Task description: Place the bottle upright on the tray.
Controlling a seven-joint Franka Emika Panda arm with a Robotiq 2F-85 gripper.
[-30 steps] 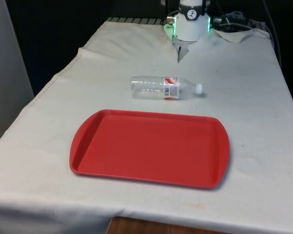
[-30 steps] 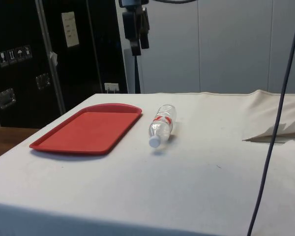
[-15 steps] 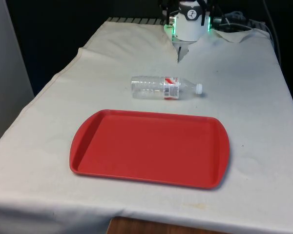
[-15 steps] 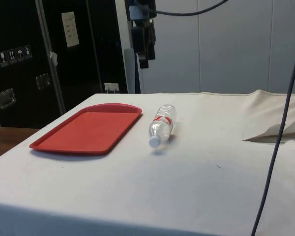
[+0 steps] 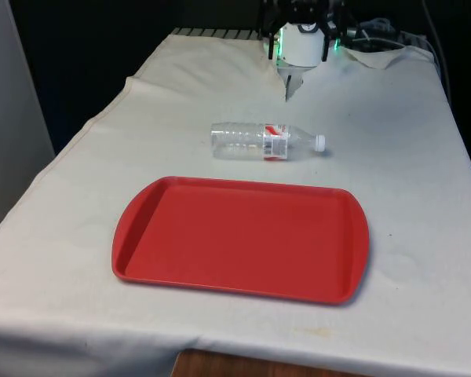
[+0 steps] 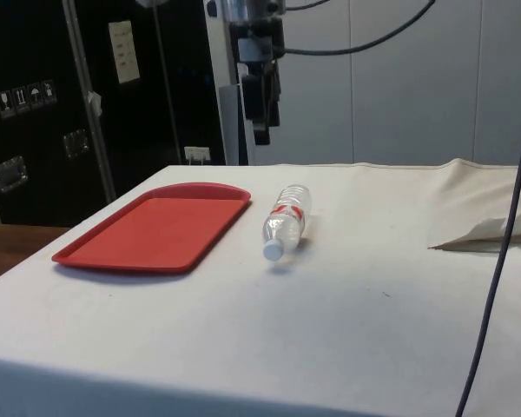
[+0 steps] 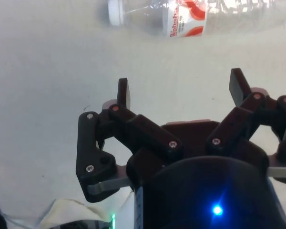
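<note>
Now the pincer hangs in the air over the far side of the bottle, lower than it was a second ago, when it sat near the top of the side view. Its jaws stand wide apart and hold nothing; in the wrist view the fingers are spread with bare cloth between them and the bottle lies beyond their tips. Bottle and tray have not shifted in that time.

Judgement: this is the approach step, with descent under way and no contact yet. Grasp, lift, turning upright and placing all remain to be done.

Bottle: clear plastic, red-and-white label, white cap. It lies on its side on the worktop, just beyond the tray's far rim, not touching it, cap toward the front view's right.

Tray: red, bare, on the near side of the bottle.

Surroundings: rumpled cloth fold well away from the bottle. Nothing lies between pincer and bottle, or between bottle and tray.
</note>
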